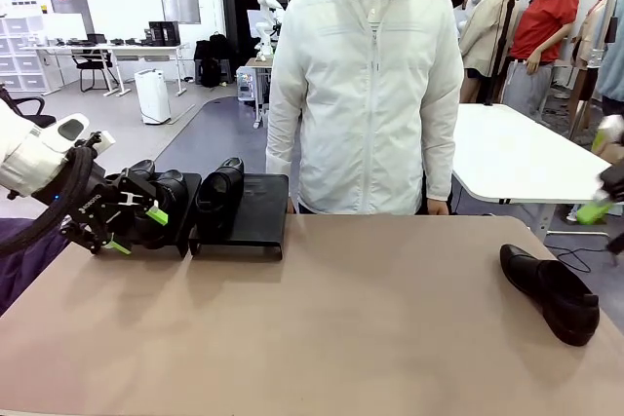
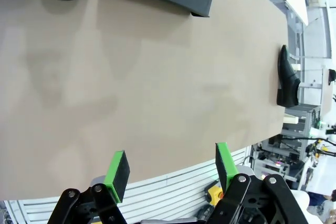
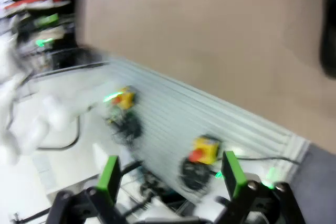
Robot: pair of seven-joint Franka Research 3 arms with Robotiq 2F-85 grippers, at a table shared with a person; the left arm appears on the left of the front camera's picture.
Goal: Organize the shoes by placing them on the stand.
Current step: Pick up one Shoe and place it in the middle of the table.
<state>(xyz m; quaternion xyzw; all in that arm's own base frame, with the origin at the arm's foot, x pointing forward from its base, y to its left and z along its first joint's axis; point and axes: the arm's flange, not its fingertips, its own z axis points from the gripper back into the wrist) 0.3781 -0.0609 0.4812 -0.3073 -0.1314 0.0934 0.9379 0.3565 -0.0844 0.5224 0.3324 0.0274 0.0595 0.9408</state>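
Note:
Two black shoes (image 1: 166, 194) stand on the left tray of the stand (image 1: 185, 239), partly hidden by my left gripper (image 1: 137, 230). That gripper hovers open just in front of them with nothing between its green pads. A third shoe (image 1: 219, 197) stands on the left half of the right tray (image 1: 261, 209). Another shoe (image 1: 551, 291) lies alone on the table at the far right, and the left wrist view also takes in this shoe (image 2: 287, 80). My right gripper (image 1: 604, 182) is blurred at the right edge, above and behind that shoe. Its own view shows the right gripper (image 3: 171, 176) open and empty.
A person in a white jacket (image 1: 366, 94) stands at the far edge, behind the middle of the table. The brown tabletop (image 1: 341, 319) is bare between the stand and the lone shoe. In the left wrist view my left gripper (image 2: 172, 169) hangs over the table's near edge.

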